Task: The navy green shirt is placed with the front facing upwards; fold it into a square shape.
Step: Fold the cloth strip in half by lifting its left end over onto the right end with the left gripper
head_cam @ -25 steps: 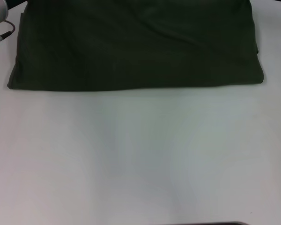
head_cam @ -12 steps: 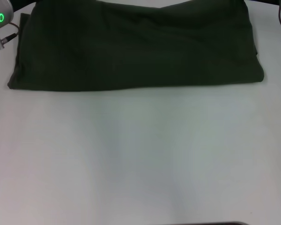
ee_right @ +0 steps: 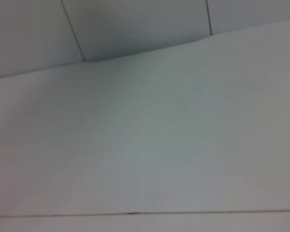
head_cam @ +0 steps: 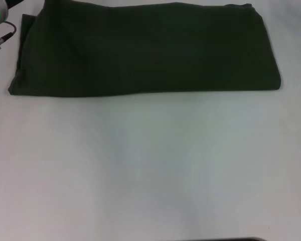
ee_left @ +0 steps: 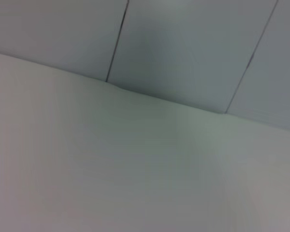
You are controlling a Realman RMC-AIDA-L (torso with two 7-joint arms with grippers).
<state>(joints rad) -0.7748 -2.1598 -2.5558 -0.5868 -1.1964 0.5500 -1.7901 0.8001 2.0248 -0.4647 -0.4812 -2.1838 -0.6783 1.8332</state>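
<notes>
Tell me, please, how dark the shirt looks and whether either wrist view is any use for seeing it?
Head view: the shirt is so dark that its folds barely show against the pale table. Left wrist view: only soft, blurred white surface and wall seams, no shirt. Right wrist view: the same, no shirt.

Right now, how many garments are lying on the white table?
1. A dark olive-green cotton shirt, folded into a wide band, lies flat across the far part of the white table. Only plain fabric shows; nothing else is visible, though its far edge runs out of view.
</notes>
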